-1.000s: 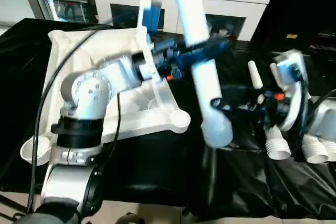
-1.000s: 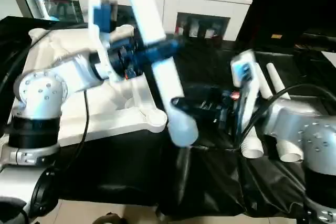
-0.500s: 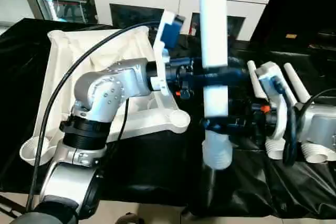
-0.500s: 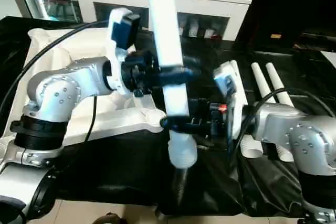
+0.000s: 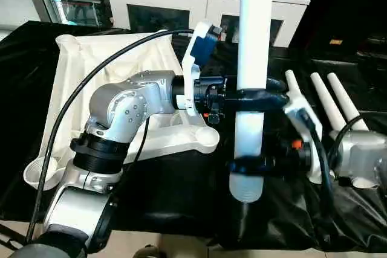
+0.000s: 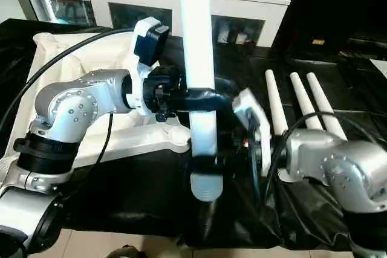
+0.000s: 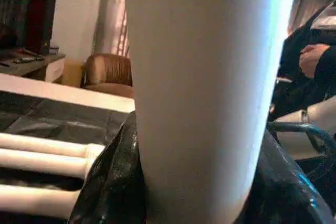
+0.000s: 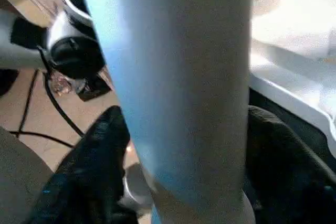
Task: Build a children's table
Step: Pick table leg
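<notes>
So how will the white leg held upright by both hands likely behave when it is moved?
The leg looks stiff: it stays straight between the left hand and right hand. It is probably light, being a hollow tube. Its smooth round surface may slip or turn in the grip.

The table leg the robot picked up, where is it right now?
The leg stands upright mid-scene in the head views, left gripper clamped around its middle, right gripper at its lower end, just right of the tabletop.

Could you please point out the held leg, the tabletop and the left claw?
Held leg [image 5: 253,34], left eye view, upper shaft.
Tabletop [image 5: 91,64], left eye view, ribbed underside.
Left claw [image 5: 257,99], left eye view, black fingers wrapped round the leg.
</notes>
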Motion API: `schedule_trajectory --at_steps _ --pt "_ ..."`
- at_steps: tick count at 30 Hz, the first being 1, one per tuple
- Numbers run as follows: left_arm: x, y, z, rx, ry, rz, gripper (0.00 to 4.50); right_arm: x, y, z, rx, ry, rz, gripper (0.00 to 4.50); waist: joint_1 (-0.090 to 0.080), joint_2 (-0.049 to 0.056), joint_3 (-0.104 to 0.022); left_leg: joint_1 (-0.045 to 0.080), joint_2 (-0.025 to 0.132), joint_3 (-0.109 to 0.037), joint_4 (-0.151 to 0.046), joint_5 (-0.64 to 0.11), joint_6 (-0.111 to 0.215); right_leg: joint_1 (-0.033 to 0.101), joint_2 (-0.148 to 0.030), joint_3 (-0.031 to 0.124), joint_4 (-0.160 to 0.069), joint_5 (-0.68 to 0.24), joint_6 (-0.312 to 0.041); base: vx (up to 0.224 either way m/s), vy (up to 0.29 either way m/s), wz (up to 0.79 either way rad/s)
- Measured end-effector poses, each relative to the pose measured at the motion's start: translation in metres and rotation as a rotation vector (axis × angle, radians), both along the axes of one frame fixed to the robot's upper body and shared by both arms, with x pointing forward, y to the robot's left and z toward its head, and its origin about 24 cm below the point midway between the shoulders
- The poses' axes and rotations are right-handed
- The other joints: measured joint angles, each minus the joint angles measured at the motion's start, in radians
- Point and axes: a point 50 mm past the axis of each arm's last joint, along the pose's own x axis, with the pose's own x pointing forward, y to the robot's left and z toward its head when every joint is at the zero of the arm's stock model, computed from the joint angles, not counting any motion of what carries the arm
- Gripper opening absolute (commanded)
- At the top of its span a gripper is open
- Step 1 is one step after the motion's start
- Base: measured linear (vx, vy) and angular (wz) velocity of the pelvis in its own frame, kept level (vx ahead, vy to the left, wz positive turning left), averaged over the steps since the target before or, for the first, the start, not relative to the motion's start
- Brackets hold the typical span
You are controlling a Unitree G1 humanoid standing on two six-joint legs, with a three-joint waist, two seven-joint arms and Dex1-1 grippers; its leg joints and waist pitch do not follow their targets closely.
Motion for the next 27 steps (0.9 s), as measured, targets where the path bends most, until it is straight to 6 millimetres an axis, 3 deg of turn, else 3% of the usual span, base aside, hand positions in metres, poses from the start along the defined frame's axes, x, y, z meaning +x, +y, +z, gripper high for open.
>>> schedule_trajectory --at_steps 5,6,17,19,22,23,26,27 --pt "-0.0003 0.0000 -0.0002 0.001 -0.003 -0.007 1.84 0.0000 -0.0006 -0.0002 -0.010 -0.011 0.007 2.56 0.001 0.000 0.000 0.000 0.000 0.000 0.000 0.000 0.000 0.000 0.000 0.000 0.000 0.000 0.000 0.000 0.000 0.00" --pt "-0.0003 0.0000 -0.0001 0.000 -0.004 -0.007 1.84 0.0000 -0.0006 -0.0001 -0.010 -0.014 0.007 2.30 0.000 0.000 0.000 0.000 0.000 0.000 0.000 0.000 0.000 0.000 0.000 0.000 0.000 0.000 0.000 0.000 0.000 0.00" --pt "0.0024 0.0010 -0.0030 0.006 0.012 0.004 1.84 -0.0001 0.0002 -0.0010 -0.018 -0.044 0.011 2.01 0.001 0.000 0.000 0.000 0.000 0.000 0.001 0.000 0.000 0.000 0.000 0.000 0.001 0.000 0.000 0.000 0.000 0.00" --pt "0.0031 0.0008 -0.0035 0.009 0.028 0.014 2.54 0.0000 0.0000 -0.0013 -0.018 -0.044 0.009 2.00 0.000 0.000 0.000 0.000 0.000 0.000 0.001 0.000 0.001 0.000 0.000 0.000 0.001 0.000 -0.001 0.000 0.000 0.00" --pt "0.0047 0.0016 -0.0032 0.037 0.065 0.020 2.54 0.0002 0.0015 -0.0018 -0.007 -0.042 0.010 1.99 0.000 0.000 0.000 0.000 0.000 0.000 0.002 0.000 0.001 0.000 0.000 0.000 0.001 0.000 -0.001 0.000 0.000 0.00" --pt "0.0049 0.0017 -0.0021 0.040 0.069 0.018 2.93 0.0002 0.0022 -0.0018 -0.002 -0.042 0.010 1.91 0.000 0.000 0.000 0.000 0.000 0.000 0.002 0.000 0.001 0.000 0.000 0.000 0.001 0.000 -0.001 0.000 0.000 0.00" --pt "0.0063 0.0025 0.0003 0.038 0.089 0.016 2.97 0.0014 0.0024 -0.0007 0.009 -0.051 -0.007 1.90 0.002 0.001 0.000 0.000 0.000 0.000 0.002 0.000 0.001 0.000 0.000 0.000 0.001 0.001 -0.001 0.000 0.000 0.00" --pt "0.0071 0.0030 -0.0001 0.036 0.099 0.018 3.23 0.0018 0.0020 0.0000 0.011 -0.055 -0.014 1.90 0.003 0.001 0.000 0.000 0.000 0.000 0.002 0.000 0.001 0.000 0.000 0.000 0.001 0.001 -0.001 0.000 0.000 0.00"
